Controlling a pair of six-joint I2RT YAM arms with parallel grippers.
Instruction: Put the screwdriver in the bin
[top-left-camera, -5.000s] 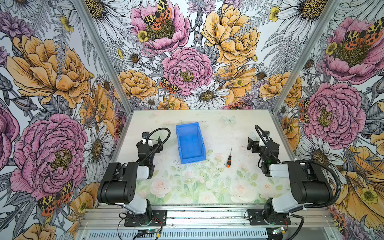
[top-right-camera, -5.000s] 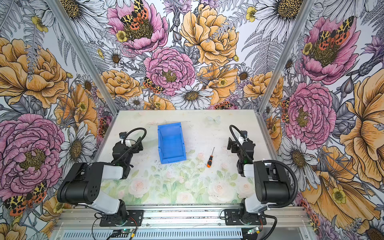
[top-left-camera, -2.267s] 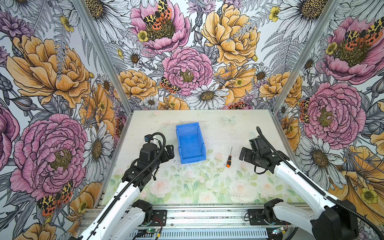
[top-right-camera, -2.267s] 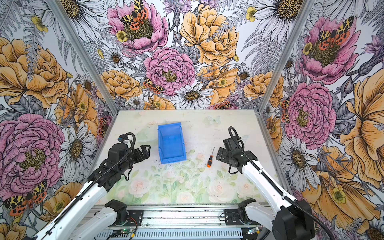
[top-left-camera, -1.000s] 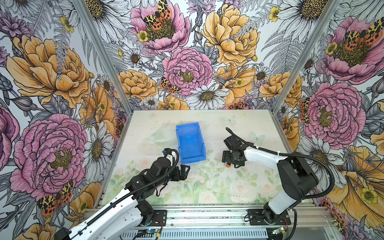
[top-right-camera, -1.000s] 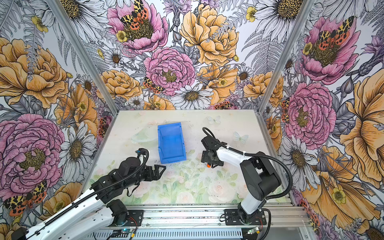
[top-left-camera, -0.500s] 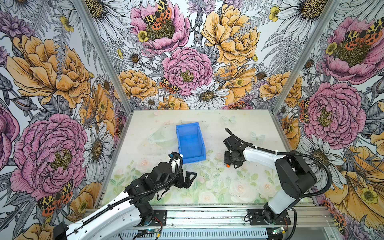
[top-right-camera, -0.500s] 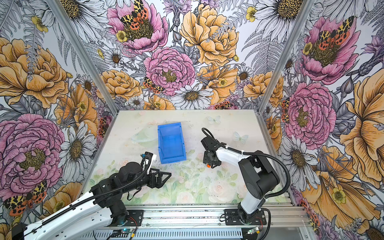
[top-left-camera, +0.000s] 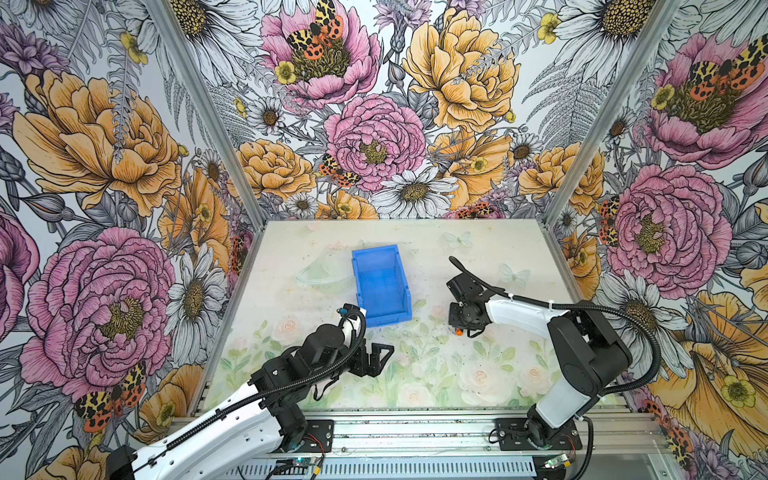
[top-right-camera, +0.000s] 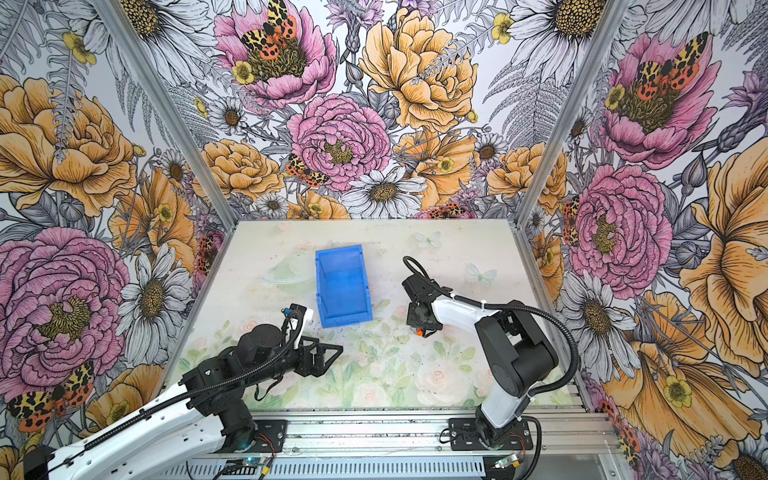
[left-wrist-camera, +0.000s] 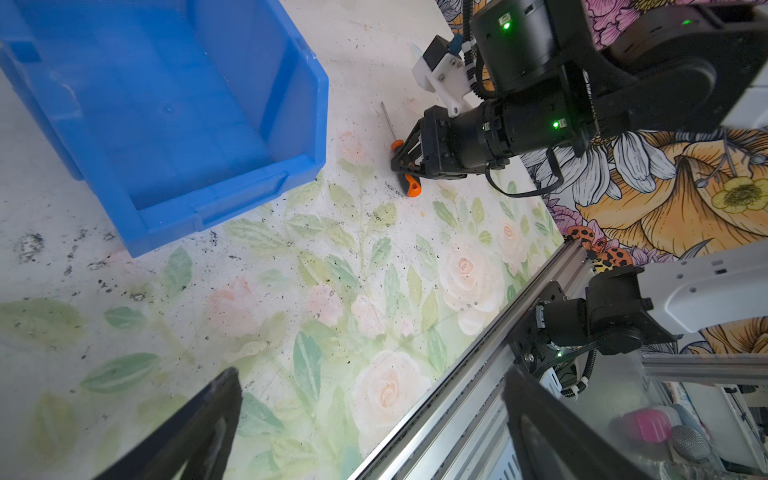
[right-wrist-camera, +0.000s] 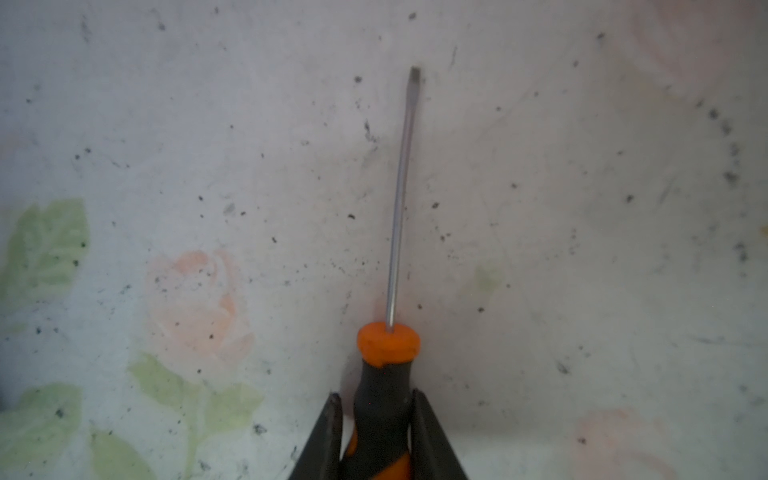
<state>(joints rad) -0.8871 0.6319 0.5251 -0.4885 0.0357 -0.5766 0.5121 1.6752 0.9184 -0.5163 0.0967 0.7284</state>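
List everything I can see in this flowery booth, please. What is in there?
bin: one, bright blue, empty, left of centre on the table.
screwdriver: one, orange-and-black handle with a thin metal shaft, lying on the table to the right of the bin, outside it.
table: one, pale with faded roses and leaves, speckled with dark marks.
walls: three, printed with pink, orange and white flowers, around the table.
rail: one, silver metal, along the front edge.
arms: two, black and white, mounted on the rail.
left gripper: one, black, open, below the bin.
right gripper: one, black, jaws on either side of the screwdriver's handle; a firm grip cannot be confirmed.
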